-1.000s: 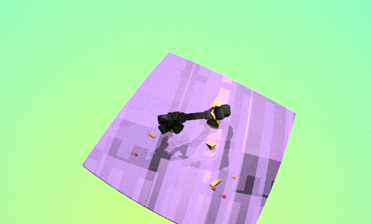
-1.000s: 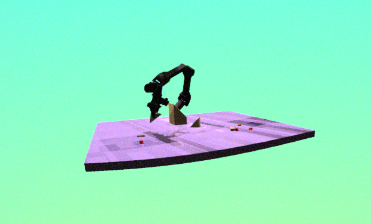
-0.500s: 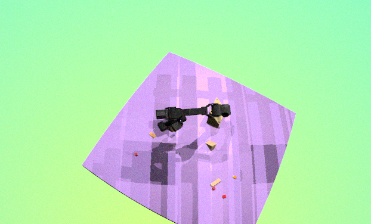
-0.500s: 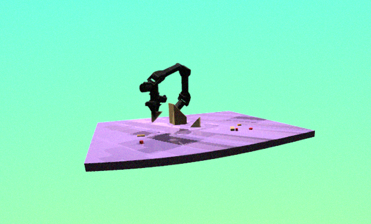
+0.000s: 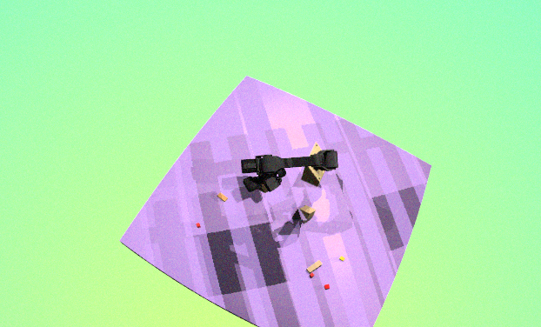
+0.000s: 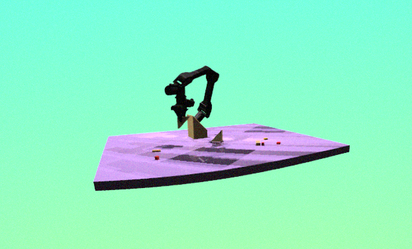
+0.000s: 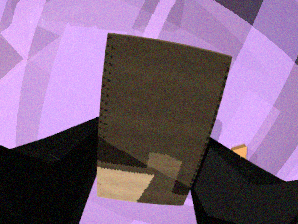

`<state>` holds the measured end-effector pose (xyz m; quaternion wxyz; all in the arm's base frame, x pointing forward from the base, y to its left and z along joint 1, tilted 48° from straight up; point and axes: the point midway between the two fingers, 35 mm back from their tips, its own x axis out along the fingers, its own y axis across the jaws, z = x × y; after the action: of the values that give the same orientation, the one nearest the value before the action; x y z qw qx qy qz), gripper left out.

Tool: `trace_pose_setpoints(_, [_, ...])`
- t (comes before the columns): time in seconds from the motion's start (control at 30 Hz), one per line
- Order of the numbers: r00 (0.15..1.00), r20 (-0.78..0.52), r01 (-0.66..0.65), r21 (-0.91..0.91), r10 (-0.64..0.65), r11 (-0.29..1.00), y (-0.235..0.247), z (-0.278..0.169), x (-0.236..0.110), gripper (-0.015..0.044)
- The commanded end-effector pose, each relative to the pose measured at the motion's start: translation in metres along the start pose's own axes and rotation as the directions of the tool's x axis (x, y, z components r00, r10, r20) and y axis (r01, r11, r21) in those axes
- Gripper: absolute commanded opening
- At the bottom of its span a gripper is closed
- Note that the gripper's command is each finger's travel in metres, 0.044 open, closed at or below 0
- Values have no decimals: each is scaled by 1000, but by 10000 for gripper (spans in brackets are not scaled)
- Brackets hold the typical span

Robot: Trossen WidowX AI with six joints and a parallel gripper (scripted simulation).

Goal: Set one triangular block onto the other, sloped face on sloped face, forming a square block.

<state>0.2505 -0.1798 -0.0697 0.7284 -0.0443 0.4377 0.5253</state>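
My gripper (image 5: 262, 183) (image 6: 182, 121) (image 7: 148, 131) is shut on a brown triangular block (image 6: 181, 124) (image 7: 162, 96) and holds it in the air above the purple table (image 5: 163, 235) (image 6: 134, 165). In the wrist view the block fills the middle, between the two dark fingers. From above, the gripper hides it. A small tan triangular block (image 5: 307, 212) (image 6: 218, 137) rests on the table, apart from the gripper. A larger tan triangular block (image 5: 314, 175) (image 6: 197, 129) is the stand for the arm's base (image 5: 328, 159).
Small loose pieces lie about: a tan chip (image 5: 222, 196), a red cube (image 5: 198, 224) (image 6: 156, 157), a tan bar (image 5: 314, 266), a yellow cube (image 5: 342, 258) and red cubes (image 5: 326, 286) (image 6: 278, 142). The table's edges drop off on all sides.
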Motion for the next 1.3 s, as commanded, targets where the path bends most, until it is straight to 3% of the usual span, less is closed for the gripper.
trace_pose_setpoints(0.0, [1000, 3, 6, -3, -6, 1000, 15, 14, -9, 0])
trace_pose_setpoints(0.6, [1000, 5, 1, 0, -1, 1000, 83, 56, -26, 0])
trace_pose_setpoints(1.27, [1000, 8, -4, 3, 4, 1000, 154, 96, -20, 0])
